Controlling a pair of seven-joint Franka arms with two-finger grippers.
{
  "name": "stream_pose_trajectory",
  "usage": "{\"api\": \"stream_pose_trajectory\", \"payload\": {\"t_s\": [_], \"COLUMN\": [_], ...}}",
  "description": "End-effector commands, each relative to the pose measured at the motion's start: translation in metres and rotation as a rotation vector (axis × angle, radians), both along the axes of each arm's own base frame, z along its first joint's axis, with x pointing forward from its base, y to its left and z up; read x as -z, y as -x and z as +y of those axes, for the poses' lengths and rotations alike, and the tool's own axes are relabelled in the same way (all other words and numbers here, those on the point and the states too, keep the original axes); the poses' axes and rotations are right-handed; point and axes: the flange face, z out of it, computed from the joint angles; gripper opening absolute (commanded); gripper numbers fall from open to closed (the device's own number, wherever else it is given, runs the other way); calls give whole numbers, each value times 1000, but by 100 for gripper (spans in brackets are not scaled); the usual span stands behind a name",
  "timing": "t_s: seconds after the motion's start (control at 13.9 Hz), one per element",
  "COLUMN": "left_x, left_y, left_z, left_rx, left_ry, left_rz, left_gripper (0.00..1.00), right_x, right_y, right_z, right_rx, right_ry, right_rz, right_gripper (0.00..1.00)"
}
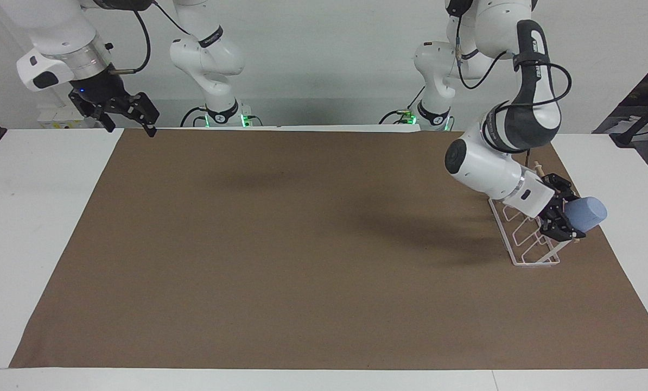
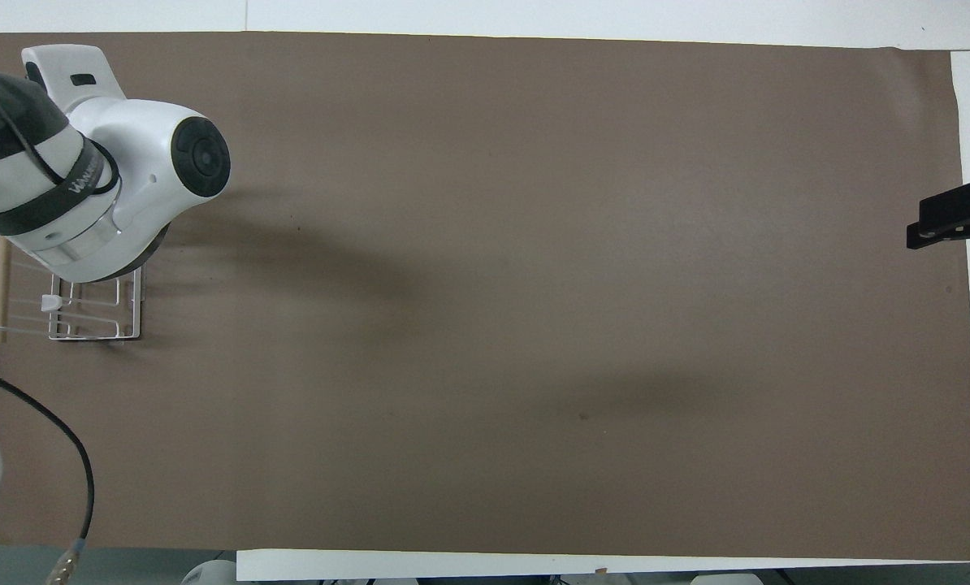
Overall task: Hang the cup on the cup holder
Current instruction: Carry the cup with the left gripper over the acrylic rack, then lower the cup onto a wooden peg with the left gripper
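Note:
The light blue cup (image 1: 589, 213) is held sideways in my left gripper (image 1: 567, 214), which is shut on it. The cup is in the air by the white wire cup holder (image 1: 523, 247), which stands on the brown mat at the left arm's end of the table. Whether a prong is inside the cup cannot be told. In the overhead view the left arm hides the cup, and only part of the cup holder (image 2: 95, 317) shows. My right gripper (image 1: 122, 111) is open and empty, raised over the right arm's end of the table; its tip shows in the overhead view (image 2: 952, 215).
A brown mat (image 1: 302, 260) covers most of the white table (image 1: 31, 217). A black cable (image 2: 62, 439) hangs near the left arm's base.

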Motion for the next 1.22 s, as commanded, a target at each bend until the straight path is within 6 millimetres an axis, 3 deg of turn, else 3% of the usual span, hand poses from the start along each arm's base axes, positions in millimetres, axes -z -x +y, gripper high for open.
{"api": "stream_pose_trajectory", "payload": {"t_s": [0.0,0.36,0.43,0.65,1.15], "left_x": [14,32,30,29,41], "left_y": [-7,12,16,21,17], "left_z": [7,3,-3,-9,-2], "left_rx": [-2,-39,-41,-56,-41], "left_ry": [-34,-57,-64,-77,-19], "left_rz": [-2,4,6,8,16], "left_gripper": [35,35,35,35,35], "right_x": [-4,-2,1,1,2], "right_y": [1,8,9,10,10], "right_z": [7,8,-8,-29,-26], "right_rx": [-49,-49,-25,-37,-41], "right_ry": [31,21,16,10,11], "right_rz": [8,22,30,25,32], "right_gripper": [99,99,99,99,99]}}
